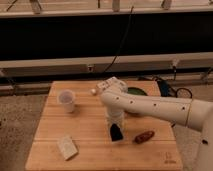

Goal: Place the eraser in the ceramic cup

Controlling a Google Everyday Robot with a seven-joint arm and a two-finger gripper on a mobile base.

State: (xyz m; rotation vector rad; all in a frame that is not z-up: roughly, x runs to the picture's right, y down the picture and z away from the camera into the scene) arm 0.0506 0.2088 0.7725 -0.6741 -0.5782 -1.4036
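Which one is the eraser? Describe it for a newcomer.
Above the wooden table, look near the front middle, at the tip of the gripper. The eraser is the small flat black block beside the reddish-brown oblong, far darker than the pale beige block.

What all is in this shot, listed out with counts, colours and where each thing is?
table: one, light wood, centre of the view
cup: one, whitish, upright at the table's back, left in the picture
eraser: one, black, above mid-table at the end effector
block: one, pale beige, front of the table, left in the picture
oblong item: one, reddish-brown, just picture-right of the eraser
bowl: one, green, back of the table, partly hidden by the arm
small item: one, white, back of the table, between cup and arm
cables: a few, dark, floor beyond the table's far right corner
arm: one, white, reaching in from picture-right
end effector: one, pointing down, holding the eraser
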